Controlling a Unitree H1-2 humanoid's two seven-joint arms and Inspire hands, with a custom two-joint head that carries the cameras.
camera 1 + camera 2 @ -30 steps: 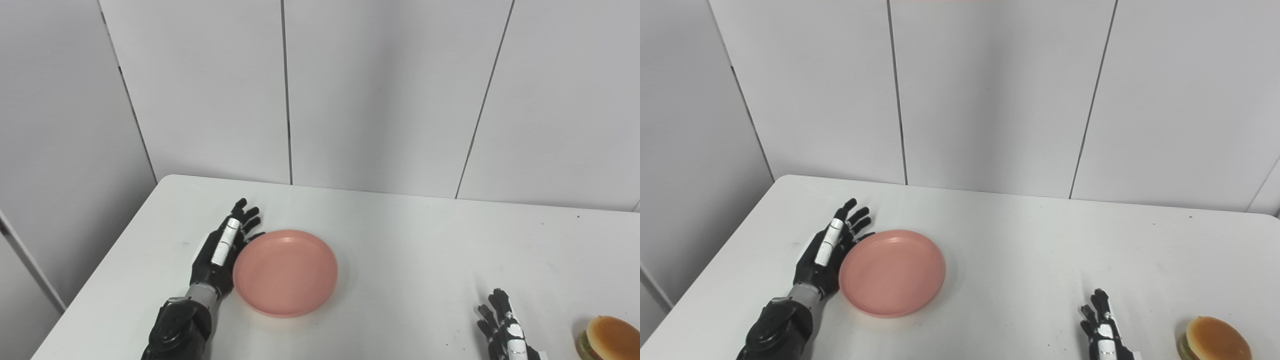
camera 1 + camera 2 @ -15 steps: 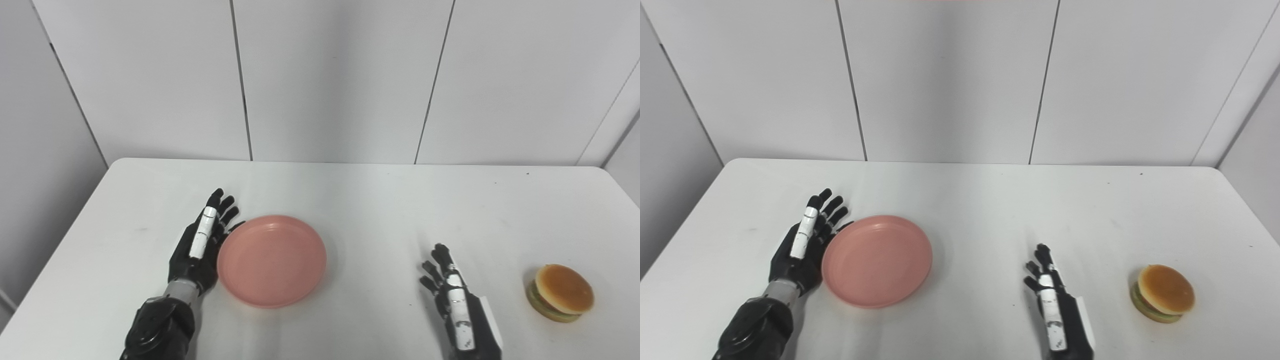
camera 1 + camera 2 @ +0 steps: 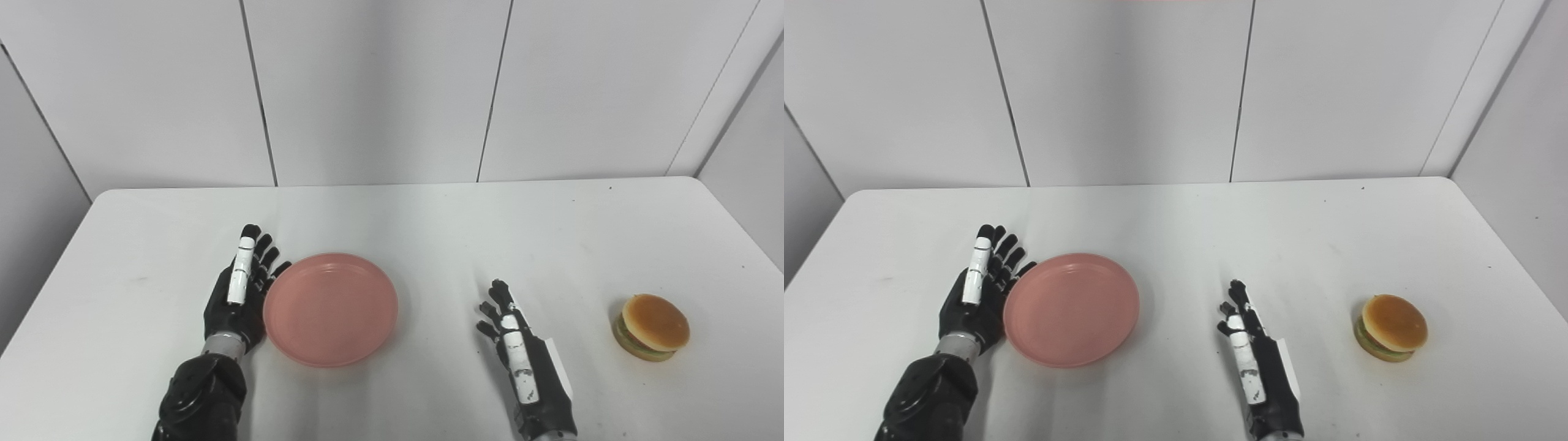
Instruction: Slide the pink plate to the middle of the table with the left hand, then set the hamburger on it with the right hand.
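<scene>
A pink plate (image 3: 331, 309) lies on the white table (image 3: 429, 233), left of the middle. My left hand (image 3: 240, 288) is open, on edge, with its palm against the plate's left rim. My right hand (image 3: 520, 355) is open and empty, resting near the front edge, right of the plate. A hamburger (image 3: 652, 327) with a tan bun sits on the table at the right, apart from my right hand. In the right eye view the plate (image 3: 1072, 309), left hand (image 3: 977, 291), right hand (image 3: 1255, 361) and hamburger (image 3: 1391, 328) stand the same way.
White wall panels (image 3: 380, 92) rise behind the table's far edge. The table's right edge (image 3: 744, 233) runs well away from the hamburger. Bare tabletop lies between the plate and my right hand.
The camera has swung right, so the whole picture shifted left and the hamburger and right hand came fully into view. The left hand stays against the plate's rim.
</scene>
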